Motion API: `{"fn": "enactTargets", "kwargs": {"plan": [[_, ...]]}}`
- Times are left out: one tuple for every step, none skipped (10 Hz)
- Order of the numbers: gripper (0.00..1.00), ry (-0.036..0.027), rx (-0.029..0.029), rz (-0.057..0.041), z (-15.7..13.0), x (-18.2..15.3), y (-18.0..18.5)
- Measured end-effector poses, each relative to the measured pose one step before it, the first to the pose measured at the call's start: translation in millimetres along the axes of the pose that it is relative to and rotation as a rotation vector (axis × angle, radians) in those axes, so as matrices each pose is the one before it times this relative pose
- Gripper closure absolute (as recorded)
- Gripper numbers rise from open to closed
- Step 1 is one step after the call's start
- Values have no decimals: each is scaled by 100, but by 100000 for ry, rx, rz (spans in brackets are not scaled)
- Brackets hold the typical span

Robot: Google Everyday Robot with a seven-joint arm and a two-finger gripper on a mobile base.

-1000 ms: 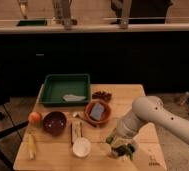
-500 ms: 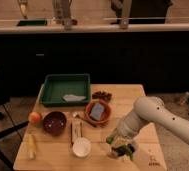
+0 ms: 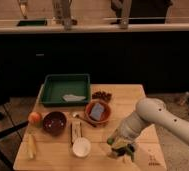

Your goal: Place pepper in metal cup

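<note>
The gripper [image 3: 122,146] is lowered right of the white cup [image 3: 81,147], near the table [image 3: 138,100] front edge (grip state cannot be told).

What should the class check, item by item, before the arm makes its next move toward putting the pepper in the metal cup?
1. Tool located: ok, low over the table's front right part.
2. Pepper located: cannot tell; something greenish shows at the tool, unclear.
3. Metal cup located: cannot tell, no silver cup is plainly visible.
4. White cup clear of the tool: ok, it stands apart to the left.
5. Orange bowl clear of the arm: ok, behind and left of it.
</note>
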Motion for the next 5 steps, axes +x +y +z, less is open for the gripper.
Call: {"fn": "enactTargets", "kwargs": {"plan": [[21, -250, -397, -234, 74, -27, 34], [20, -189, -236, -388, 52, -82, -16], [20, -27, -263, -203, -10, 10, 33], [20, -4, -287, -261, -2, 8, 41], [20, 16, -204, -542, -22, -53, 30]]}}
